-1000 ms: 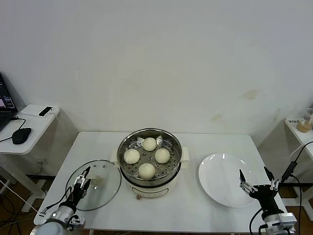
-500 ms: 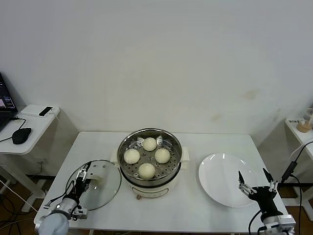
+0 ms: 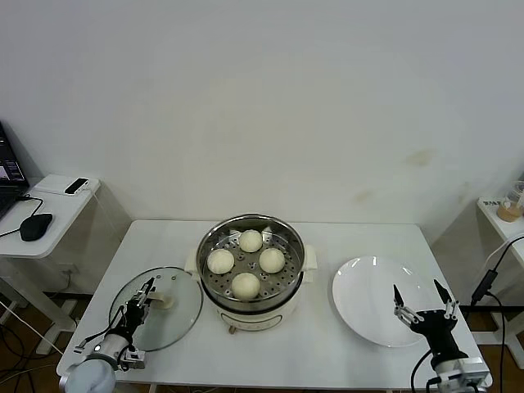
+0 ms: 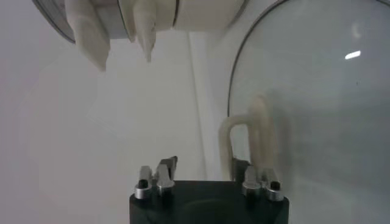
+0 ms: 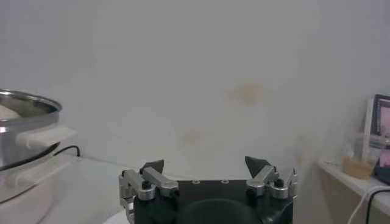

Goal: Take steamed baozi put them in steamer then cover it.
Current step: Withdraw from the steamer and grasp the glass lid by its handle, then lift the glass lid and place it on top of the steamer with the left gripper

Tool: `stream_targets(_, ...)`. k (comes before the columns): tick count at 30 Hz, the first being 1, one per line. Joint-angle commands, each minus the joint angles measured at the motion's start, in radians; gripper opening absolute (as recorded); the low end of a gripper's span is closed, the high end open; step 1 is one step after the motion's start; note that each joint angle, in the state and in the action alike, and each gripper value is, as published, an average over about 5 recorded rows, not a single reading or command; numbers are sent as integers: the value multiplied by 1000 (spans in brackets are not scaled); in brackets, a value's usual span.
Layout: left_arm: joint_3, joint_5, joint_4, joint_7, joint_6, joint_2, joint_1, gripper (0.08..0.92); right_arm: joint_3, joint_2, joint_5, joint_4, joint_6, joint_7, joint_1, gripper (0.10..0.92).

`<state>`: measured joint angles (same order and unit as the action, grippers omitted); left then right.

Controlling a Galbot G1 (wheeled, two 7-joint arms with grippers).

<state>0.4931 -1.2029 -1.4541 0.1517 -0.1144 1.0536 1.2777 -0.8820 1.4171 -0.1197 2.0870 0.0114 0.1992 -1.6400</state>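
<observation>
Writing: none is showing legibly on any item.
Left gripper (image 3: 146,296): is reaching low over the table's (image 3: 327,352) front left, its fingers sitting either side of the cover's cream handle (image 4: 247,141); they are closing but not yet clamped on it.
Cover (image 3: 176,315): is lying flat on the table, just left of the steamer.
Right gripper (image 3: 422,301): is hovering at the near edge of the white plate (image 3: 368,299), fingers spread wide, holding nothing.
Steamer (image 3: 252,296): is standing uncovered at the table's centre.
Steamed baozi (image 3: 246,284): four are sitting on the perforated tray inside the steamer.
</observation>
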Motion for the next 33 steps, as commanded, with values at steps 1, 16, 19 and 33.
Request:
stream_targets(1, 2, 10, 13, 26, -7, 9, -5, 386, 8, -2, 4, -8, -4, 1, 0, 823)
stream_targets(16, 105, 25, -196, 133, 104, 53, 165, 132, 24, -25, 0, 11, 0, 4, 4, 823)
stream_targets(19, 140, 27, -271, 133, 148, 68, 205, 132, 27, -33, -2, 13, 1, 5, 9, 823)
stream_targets(33, 298, -9, -501, -95, 308, 30, 276, 132, 44, -54, -5, 33, 22, 17, 23, 823)
